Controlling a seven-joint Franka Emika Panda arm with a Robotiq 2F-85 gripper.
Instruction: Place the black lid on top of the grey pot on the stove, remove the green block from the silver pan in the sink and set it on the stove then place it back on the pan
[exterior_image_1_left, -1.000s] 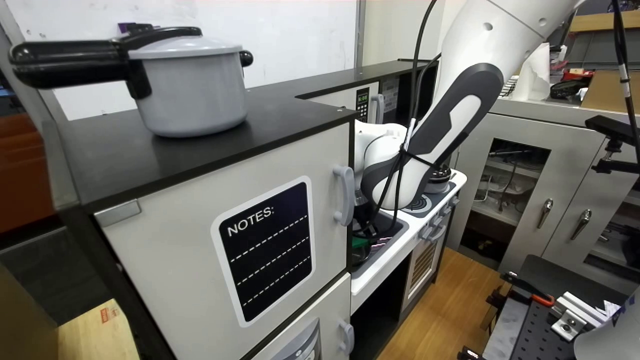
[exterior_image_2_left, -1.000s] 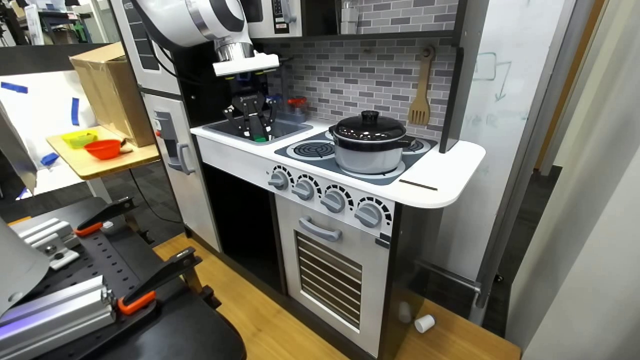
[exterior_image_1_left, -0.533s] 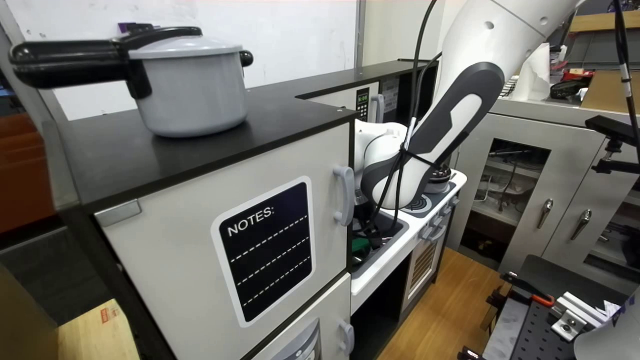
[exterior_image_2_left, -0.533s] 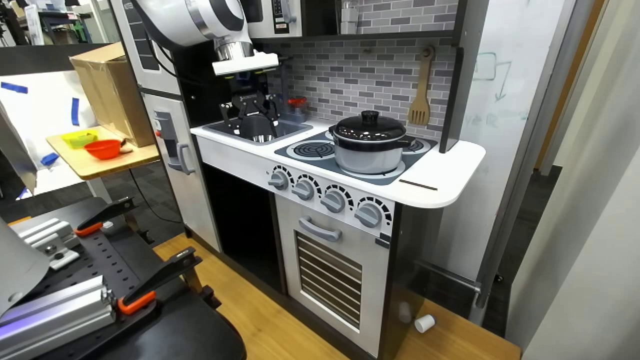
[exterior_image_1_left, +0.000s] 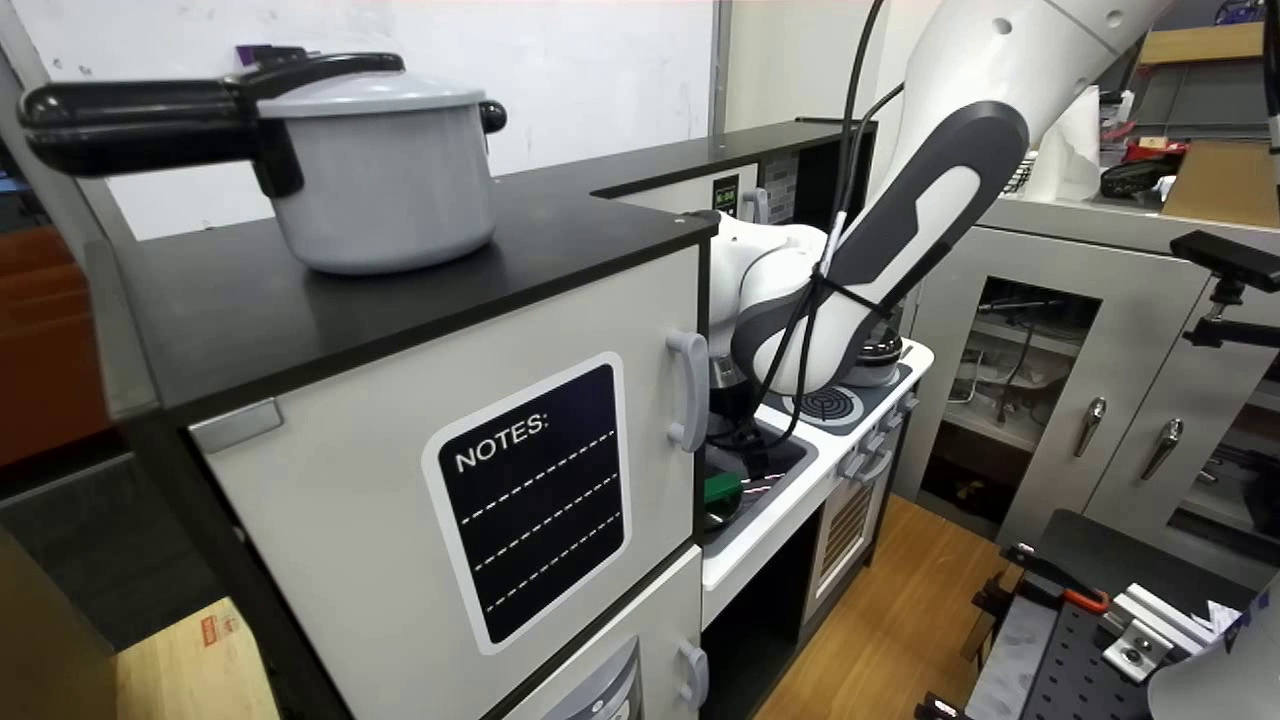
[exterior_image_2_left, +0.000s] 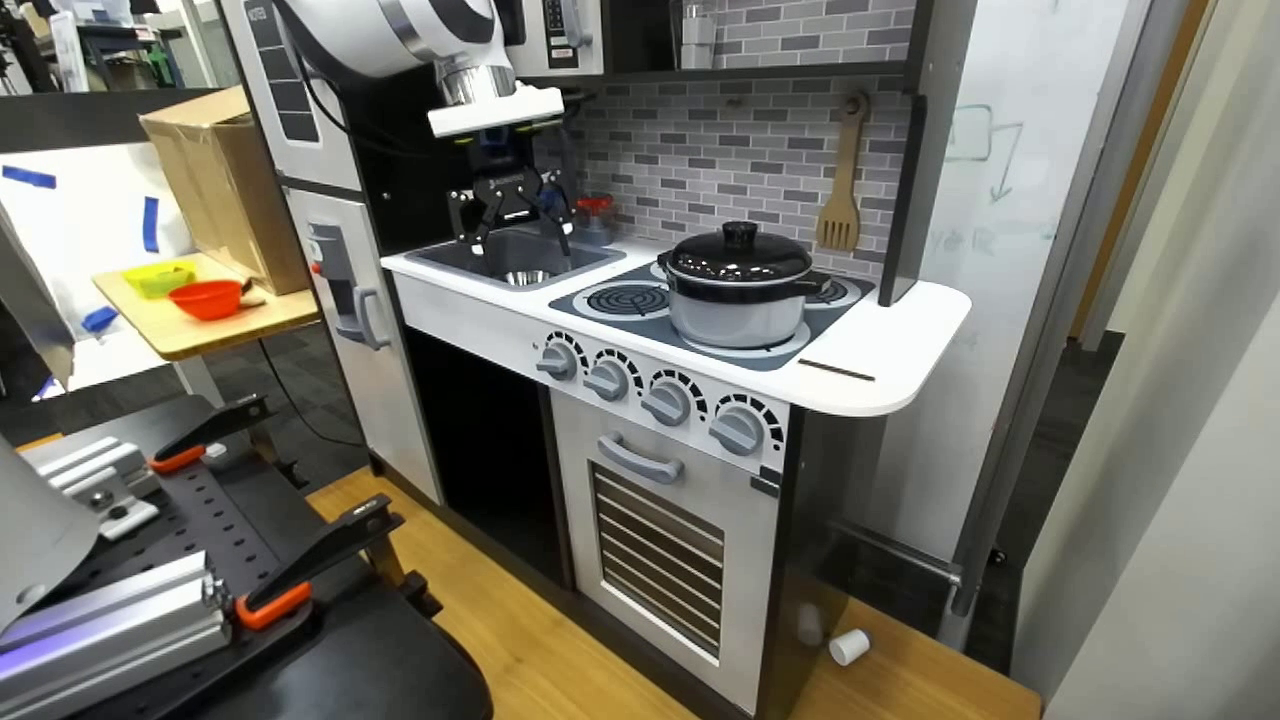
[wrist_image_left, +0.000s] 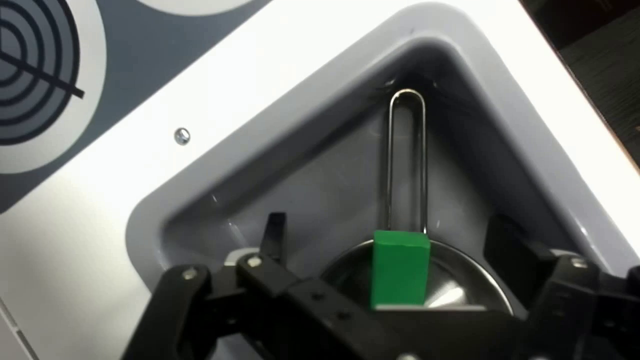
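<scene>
In an exterior view, you had the gripper (exterior_image_2_left: 522, 242) over the sink (wrist_image_left: 280, 122), its fingers (wrist_image_left: 275, 232) spread wide and holding nothing. In the wrist view they stood to either side of the green block (wrist_image_left: 400, 267), clear of it. The block was found in the silver pan (wrist_image_left: 465, 272), one end overlapping the rim where the wire handle (wrist_image_left: 424, 170) joined; the other end was hidden behind the gripper. The pan lay in the sink, its handle directed at the front corner nearest the stove (exterior_image_2_left: 652, 327).

In an exterior view, you had the grey pot (exterior_image_2_left: 735, 318) upright at the front edge of the stove, on the side toward the rounded end of the counter (exterior_image_2_left: 880, 360). The black lid (exterior_image_2_left: 738, 258) rested level on top of it. A wooden spatula (exterior_image_2_left: 840, 215) hung against the brick-patterned wall (exterior_image_2_left: 720, 130), above the counter's back edge. In an exterior view, a large pale-grey pot (exterior_image_1_left: 380, 180) stood upright on the black cabinet top (exterior_image_1_left: 580, 225), well apart from the sink.
</scene>
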